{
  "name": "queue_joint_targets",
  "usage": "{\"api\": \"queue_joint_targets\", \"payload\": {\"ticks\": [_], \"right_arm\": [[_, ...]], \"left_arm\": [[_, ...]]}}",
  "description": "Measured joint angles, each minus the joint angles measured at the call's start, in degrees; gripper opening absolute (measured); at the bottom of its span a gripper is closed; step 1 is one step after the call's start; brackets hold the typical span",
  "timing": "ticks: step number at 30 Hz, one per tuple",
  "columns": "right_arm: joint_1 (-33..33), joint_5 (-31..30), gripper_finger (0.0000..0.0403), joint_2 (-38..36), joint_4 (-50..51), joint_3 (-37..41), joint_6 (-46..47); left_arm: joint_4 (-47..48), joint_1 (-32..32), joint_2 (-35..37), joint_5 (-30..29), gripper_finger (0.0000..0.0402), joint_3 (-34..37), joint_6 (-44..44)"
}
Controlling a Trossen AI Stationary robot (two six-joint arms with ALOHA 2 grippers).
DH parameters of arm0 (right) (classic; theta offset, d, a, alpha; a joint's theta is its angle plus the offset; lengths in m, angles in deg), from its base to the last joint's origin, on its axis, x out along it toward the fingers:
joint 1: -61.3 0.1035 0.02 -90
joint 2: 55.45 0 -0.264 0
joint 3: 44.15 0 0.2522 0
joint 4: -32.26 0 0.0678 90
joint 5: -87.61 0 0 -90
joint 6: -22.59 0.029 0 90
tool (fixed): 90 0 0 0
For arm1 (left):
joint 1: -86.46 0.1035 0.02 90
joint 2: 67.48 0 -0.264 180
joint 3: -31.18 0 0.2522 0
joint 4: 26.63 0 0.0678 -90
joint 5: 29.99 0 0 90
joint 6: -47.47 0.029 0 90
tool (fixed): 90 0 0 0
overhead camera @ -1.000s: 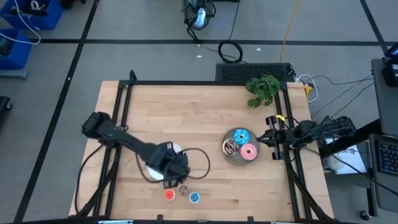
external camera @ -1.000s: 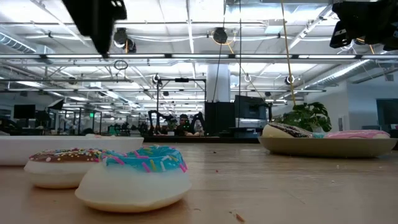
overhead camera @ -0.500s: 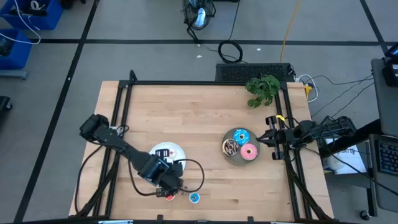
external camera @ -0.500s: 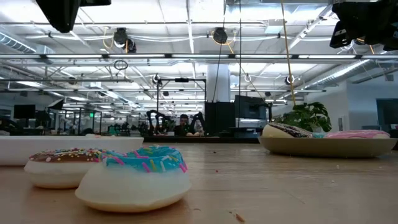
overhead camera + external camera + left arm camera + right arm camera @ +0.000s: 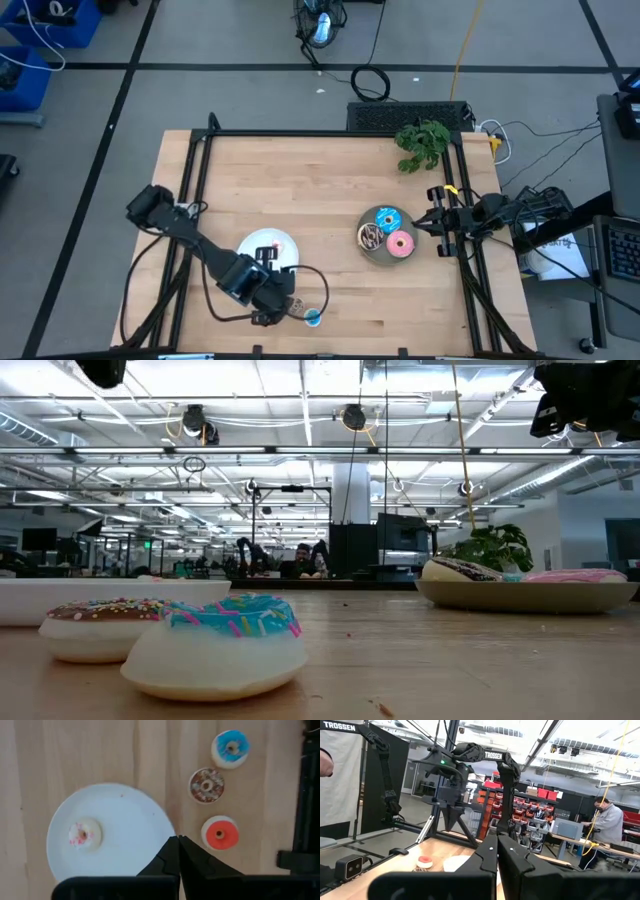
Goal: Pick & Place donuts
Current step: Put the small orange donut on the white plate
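Pale wooden tabletop [image 5: 300, 190], black-framed, with grey floor around it. Carried a white plate [image 5: 268, 243] near the front edge, left of centre, holding a tiny pale pink donut [image 5: 85, 833] with red flecks. Just beyond that plate's rim toward the front edge, three more tiny donuts lined up on bare wood: red [image 5: 219, 833], brown sprinkled [image 5: 206, 785], blue [image 5: 230, 749]. Toward the right edge, a grey plate [image 5: 372, 250] bearing the larger three: blue with white drizzle, dark brown with white drizzle, pink [image 5: 401, 244].

From above, showed only the blue tiny donut [image 5: 313, 318] clear of the arm; from the left wrist, showed all four. At tabletop height, showed white undersides on the two nearest rings.

Left gripper [image 5: 178, 840] hung pointing down over the white plate's rim beside the red donut, jaws together, holding nothing. Right gripper [image 5: 497, 839] waited level at the right edge, jaws together.
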Motion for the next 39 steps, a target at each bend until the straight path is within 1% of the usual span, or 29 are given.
{"api": "queue_joint_targets", "payload": {"ticks": [3,8,9,13,15,19,23,26,28,30,36,39], "right_arm": [[0.0,0.0,0.0000,0.0,0.0,0.0,0.0],[0.0,0.0,0.0000,0.0,0.0,0.0,-1.9],[0.0,0.0,0.0000,0.0,0.0,0.0,-2.4],[0.0,0.0,0.0000,0.0,0.0,0.0,-2.6],[0.0,0.0,0.0000,0.0,0.0,0.0,-2.4],[0.0,0.0,0.0000,0.0,0.0,0.0,-1.5],[0.0,0.0,0.0000,0.0,0.0,0.0,-1.3],[0.0,0.0,0.0000,0.0,0.0,0.0,-1.4],[0.0,0.0,0.0000,0.0,0.0,0.0,-1.4],[0.0,0.0,0.0000,0.0,0.0,0.0,-1.5],[0.0,0.0,0.0000,0.0,0.1,0.0,-1.5],[0.0,0.0,0.0000,0.0,0.4,0.0,-1.5]], "left_arm": [[-1.7,-0.7,0.0,-0.7,0.0018,0.0,0.5],[-4.1,-1.9,0.0,-1.1,0.0035,1.3,-1.9],[-5.6,-2.4,0.0,-0.6,0.0036,2.3,-1.9],[-13.4,-4.0,0.0,4.2,0.0037,6.6,1.5],[-17.3,-4.9,0.0,5.1,0.0037,8.8,2.0],[-22.1,-6.4,0.0,4.3,0.0037,11.1,-0.1],[-23.2,-7.3,0.0,3.1,0.0038,12.2,-3.9],[-25.2,-8.1,0.0,1.9,0.0046,13.2,-3.5],[-25.7,-8.7,0.0,0.4,0.0065,13.5,-2.7],[-26.3,-8.9,0.0,0.1,0.0094,13.8,-2.8],[-26.4,-8.7,0.0,-0.5,0.0207,13.8,-2.7],[-26.4,-8.8,-0.1,-0.5,0.0256,13.8,-3.9]]}}
